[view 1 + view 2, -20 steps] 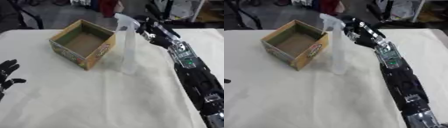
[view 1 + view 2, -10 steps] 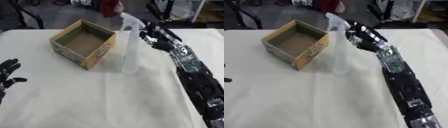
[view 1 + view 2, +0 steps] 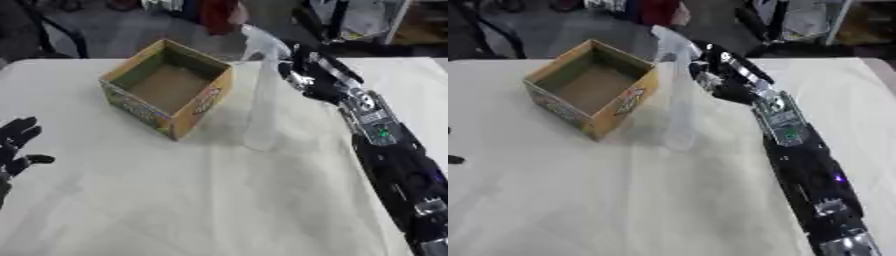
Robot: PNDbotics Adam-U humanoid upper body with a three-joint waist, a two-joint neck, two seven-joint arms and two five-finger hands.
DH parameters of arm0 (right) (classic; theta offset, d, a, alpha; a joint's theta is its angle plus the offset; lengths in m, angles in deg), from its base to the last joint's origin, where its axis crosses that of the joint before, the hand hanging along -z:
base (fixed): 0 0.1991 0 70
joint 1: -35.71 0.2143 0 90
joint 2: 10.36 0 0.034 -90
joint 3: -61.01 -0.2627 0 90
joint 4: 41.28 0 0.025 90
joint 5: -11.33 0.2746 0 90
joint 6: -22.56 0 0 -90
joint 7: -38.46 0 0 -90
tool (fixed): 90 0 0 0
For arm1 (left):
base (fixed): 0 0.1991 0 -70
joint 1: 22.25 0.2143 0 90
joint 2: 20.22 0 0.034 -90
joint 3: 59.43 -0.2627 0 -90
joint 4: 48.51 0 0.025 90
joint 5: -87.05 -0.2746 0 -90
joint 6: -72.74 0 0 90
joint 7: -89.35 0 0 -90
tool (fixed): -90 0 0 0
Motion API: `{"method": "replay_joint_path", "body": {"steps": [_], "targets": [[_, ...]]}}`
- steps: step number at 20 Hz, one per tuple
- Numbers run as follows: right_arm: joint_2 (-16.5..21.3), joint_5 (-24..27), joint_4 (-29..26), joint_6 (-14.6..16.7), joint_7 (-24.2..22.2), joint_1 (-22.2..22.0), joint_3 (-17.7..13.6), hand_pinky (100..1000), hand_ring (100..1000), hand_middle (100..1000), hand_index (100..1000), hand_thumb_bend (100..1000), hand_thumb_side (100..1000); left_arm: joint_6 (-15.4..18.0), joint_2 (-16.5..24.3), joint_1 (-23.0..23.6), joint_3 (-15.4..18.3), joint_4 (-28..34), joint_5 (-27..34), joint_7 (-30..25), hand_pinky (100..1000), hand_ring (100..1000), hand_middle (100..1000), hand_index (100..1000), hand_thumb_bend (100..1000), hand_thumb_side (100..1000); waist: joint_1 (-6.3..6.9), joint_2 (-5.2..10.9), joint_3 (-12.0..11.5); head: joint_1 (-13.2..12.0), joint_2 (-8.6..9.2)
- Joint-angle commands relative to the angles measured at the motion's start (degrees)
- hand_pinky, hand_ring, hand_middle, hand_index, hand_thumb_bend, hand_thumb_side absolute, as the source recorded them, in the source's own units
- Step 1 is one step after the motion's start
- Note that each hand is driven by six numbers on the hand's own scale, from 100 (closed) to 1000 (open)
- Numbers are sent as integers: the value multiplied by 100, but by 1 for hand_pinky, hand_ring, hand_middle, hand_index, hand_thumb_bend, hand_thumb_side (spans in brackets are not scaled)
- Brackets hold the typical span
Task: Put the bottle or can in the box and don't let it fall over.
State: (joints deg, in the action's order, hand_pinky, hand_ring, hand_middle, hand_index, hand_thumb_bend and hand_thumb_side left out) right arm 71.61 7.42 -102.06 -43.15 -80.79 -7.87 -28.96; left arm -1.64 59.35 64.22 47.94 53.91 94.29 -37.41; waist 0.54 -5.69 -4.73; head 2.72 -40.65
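Clear spray bottle (image 3: pixel 262 100) tilted slightly to the right, right hand (image 3: pixel 311 75) nearer its neck

The scene is viewed from above by two head-mounted eyes, both tilted down and forward across the white table (image 3: pixel 175 210) toward a cluttered background at the far edge. The work is seen from close range. Nearly the same area is covered by both views: the open box (image 3: pixel 166 89), the clear spray bottle (image 3: pixel 262 95) and the right hand (image 3: pixel 317 75) are shared. The left hand (image 3: pixel 16 145) is shown better in the left eye view
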Motion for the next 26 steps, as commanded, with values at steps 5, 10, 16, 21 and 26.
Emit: {"method": "replay_joint_path", "body": {"steps": [5, 10, 16, 21, 26], "targets": [[45, 74, -201, -21, 17, 149, 7, 817, 903, 952, 959, 100, 529, 4, 74, -53, 49, 63, 21, -14, 732, 1000, 961, 1000, 470, 1000, 2, 85, -15, 12, 49], [49, 191, -346, -26, -36, 132, 95, 819, 903, 951, 959, 100, 528, 0, 72, -61, 69, 43, 6, -6, 732, 1000, 961, 1000, 471, 1000, -1, 87, -24, 21, 53], [53, 220, -381, -57, -51, 129, 103, 819, 903, 951, 959, 100, 528, 2, 73, -62, 70, 40, 9, -7, 732, 1000, 961, 1000, 471, 1000, -1, 87, -25, 23, 53], [15, 141, -324, -4, -108, 198, 163, 819, 901, 946, 960, 100, 525, -10, 67, -103, 149, 62, 18, 67, 733, 1000, 961, 1000, 469, 1000, 2, 92, -99, 60, 58], [-42, -11, -160, 13, -124, 246, 149, 817, 900, 947, 960, 100, 523, -14, 60, -130, 226, 88, 8, 153, 734, 1000, 960, 1000, 463, 1000, 35, 80, -158, 91, 54]]}}
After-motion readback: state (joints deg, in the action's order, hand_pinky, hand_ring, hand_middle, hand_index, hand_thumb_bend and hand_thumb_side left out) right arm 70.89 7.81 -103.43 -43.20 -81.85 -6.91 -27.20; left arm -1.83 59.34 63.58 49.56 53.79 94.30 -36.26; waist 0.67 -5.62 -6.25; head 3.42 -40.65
